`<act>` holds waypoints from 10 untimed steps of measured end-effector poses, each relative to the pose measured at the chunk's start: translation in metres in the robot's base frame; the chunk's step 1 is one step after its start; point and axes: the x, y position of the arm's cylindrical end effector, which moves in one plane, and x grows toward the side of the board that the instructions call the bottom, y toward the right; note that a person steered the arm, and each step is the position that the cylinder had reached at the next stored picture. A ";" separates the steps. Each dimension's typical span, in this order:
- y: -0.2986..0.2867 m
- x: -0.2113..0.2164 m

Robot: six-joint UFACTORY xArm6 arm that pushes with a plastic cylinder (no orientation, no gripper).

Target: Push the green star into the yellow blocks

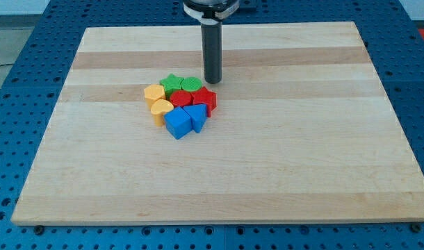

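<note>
The green star (172, 84) lies in a tight cluster near the board's middle, touching the yellow hexagon-like block (153, 93) on its left. A second yellow block (160, 110) sits just below that one. A round green block (192, 85) is right of the star. My tip (212, 81) stands just right of the round green block, at the cluster's upper right, very close to it.
Two red blocks (181, 98) (205, 98) and two blue blocks (177, 123) (197, 117) fill the cluster's lower right. The wooden board (302, 153) lies on a blue perforated table.
</note>
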 end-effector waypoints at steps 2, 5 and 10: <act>-0.005 -0.012; -0.066 -0.005; -0.099 0.028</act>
